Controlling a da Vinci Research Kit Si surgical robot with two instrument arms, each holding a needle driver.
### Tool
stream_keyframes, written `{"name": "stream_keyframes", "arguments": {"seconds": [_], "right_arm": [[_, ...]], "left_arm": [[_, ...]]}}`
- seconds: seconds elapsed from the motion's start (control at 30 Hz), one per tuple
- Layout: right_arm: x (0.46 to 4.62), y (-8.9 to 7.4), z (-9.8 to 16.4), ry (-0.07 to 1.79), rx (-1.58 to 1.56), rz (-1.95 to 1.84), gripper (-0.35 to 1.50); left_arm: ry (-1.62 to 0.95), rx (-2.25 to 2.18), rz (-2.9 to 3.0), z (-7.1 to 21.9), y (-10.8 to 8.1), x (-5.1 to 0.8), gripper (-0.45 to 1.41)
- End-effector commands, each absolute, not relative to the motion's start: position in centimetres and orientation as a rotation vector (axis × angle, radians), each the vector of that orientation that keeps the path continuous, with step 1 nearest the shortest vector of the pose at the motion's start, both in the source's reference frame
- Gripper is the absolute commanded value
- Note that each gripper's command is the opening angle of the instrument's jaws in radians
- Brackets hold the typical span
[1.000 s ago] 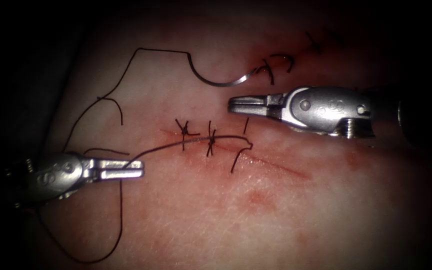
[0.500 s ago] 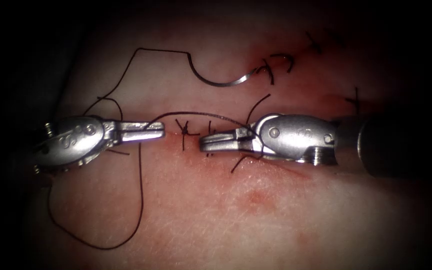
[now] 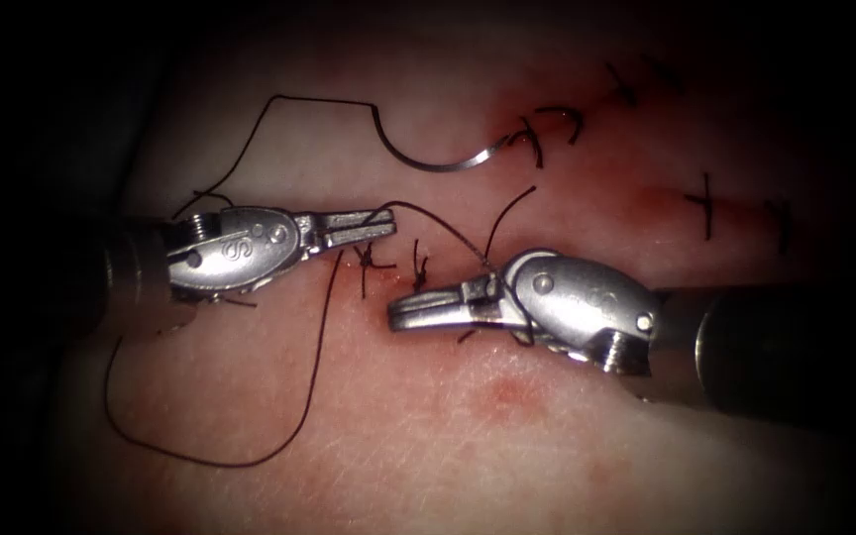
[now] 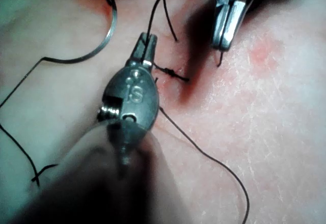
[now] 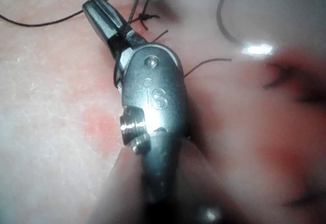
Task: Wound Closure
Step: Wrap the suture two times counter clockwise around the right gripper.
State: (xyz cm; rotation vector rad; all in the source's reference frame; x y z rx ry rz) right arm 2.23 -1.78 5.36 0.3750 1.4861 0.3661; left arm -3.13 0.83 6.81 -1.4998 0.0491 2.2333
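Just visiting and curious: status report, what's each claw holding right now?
Left claw shut on thread. Right claw shut, thread looped around it. Needle lying free on tissue, above the cut. Nothing in the way.

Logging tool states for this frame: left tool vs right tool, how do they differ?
The left tool holds the thread at its jaw tips; on the right tool the thread wraps around the jaw base. The left tool lies above the cut, the right tool along it. Neither holds the needle, which lies free on the tissue.
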Motion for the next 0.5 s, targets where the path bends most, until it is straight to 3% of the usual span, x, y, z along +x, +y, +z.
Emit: {"name": "stream_keyframes", "arguments": {"seconds": [0.03, 0.5], "right_arm": [[2.32, -1.85, 5.43, 1.506, 0.382, 0.384, -0.35], [2.29, -1.70, 5.23, 1.695, 0.328, 0.647, -0.35]], "left_arm": [[0.048, -1.495, 2.242, 6.96, 0.83, -3.23, -0.45], [0.060, -1.460, 2.329, 7.37, 0.50, -3.61, -0.45]]}}
